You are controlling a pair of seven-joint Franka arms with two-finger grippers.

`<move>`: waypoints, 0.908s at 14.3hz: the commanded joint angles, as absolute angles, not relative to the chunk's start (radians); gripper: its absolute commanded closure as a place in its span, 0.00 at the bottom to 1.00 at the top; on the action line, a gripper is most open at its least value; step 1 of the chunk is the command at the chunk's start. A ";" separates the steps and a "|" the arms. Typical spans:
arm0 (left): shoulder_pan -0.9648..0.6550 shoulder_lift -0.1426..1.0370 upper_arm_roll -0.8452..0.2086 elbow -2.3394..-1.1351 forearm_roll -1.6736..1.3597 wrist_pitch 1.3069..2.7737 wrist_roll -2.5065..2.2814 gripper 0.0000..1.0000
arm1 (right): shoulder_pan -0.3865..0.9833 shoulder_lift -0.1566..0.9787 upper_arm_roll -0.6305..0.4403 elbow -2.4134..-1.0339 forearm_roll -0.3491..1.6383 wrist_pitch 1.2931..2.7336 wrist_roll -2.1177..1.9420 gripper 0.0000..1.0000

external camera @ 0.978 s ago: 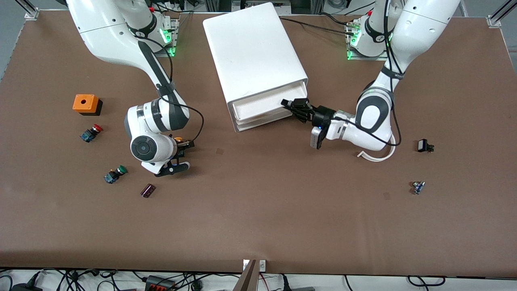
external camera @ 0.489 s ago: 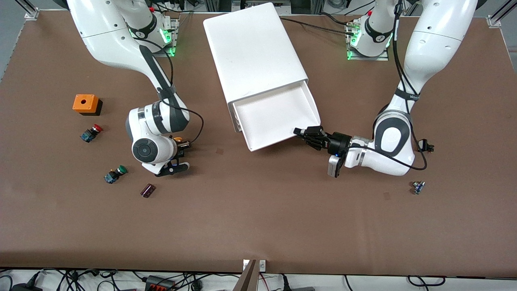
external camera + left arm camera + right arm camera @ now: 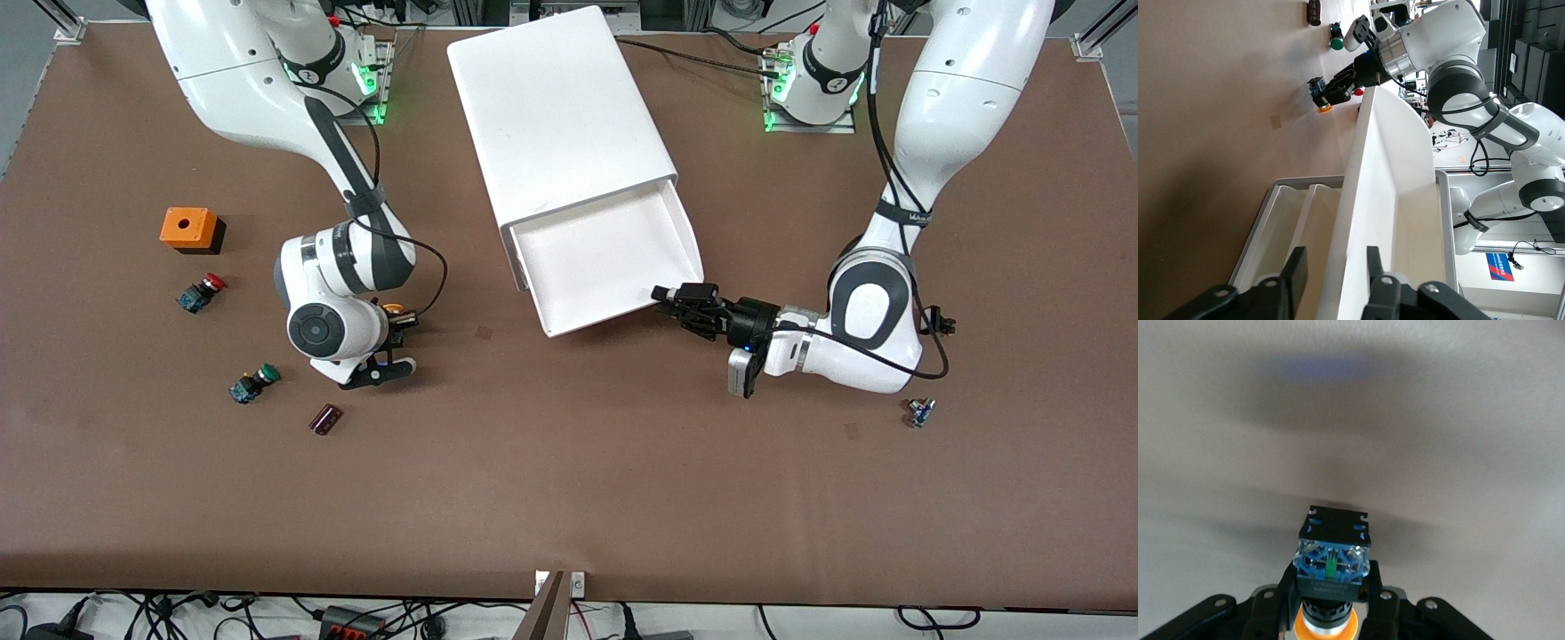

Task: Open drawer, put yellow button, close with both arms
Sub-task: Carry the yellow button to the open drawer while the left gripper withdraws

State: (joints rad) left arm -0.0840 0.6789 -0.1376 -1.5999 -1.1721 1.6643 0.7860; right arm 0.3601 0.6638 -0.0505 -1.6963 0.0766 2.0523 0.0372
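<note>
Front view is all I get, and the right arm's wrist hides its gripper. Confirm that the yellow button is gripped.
Observer: In the right wrist view, the right gripper is shut on the yellow button, with its fingers on the black-and-blue body.
Operator: Give me its orientation.
Observer: The yellow cap points toward the palm, and the blue end faces the table.
Operator: Now report the left gripper.
Observer: In the left wrist view, the left gripper is open. Its fingers stand either side of the front wall of the drawer, one of them clear of the wall.
</note>
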 commanded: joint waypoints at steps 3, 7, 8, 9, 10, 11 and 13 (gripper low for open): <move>-0.064 0.624 -0.133 -1.578 -1.138 1.640 0.688 0.00 | 0.330 0.601 -0.058 -1.574 0.133 1.903 0.083 1.00; -0.061 0.577 -0.129 -1.475 -0.890 1.634 0.508 0.00 | 0.304 0.595 -0.061 -1.366 0.135 1.731 0.195 1.00; -0.063 0.575 -0.129 -1.436 -0.803 1.632 0.473 0.00 | 0.295 0.591 -0.061 -1.321 0.147 1.694 0.221 1.00; -0.064 0.571 -0.130 -1.412 -0.738 1.635 0.448 0.00 | 0.291 0.581 -0.063 -1.290 0.162 1.668 0.247 1.00; -0.066 0.569 -0.132 -1.387 -0.659 1.637 0.422 0.00 | 0.290 0.568 -0.063 -1.270 0.188 1.654 0.285 1.00; -0.066 0.568 -0.132 -1.367 -0.576 1.635 0.407 0.00 | 0.290 0.543 -0.063 -1.266 0.210 1.645 0.334 1.00; -0.071 0.545 -0.137 -1.336 -0.407 1.635 0.367 0.00 | 0.293 0.502 -0.054 -1.266 0.245 1.641 0.435 1.00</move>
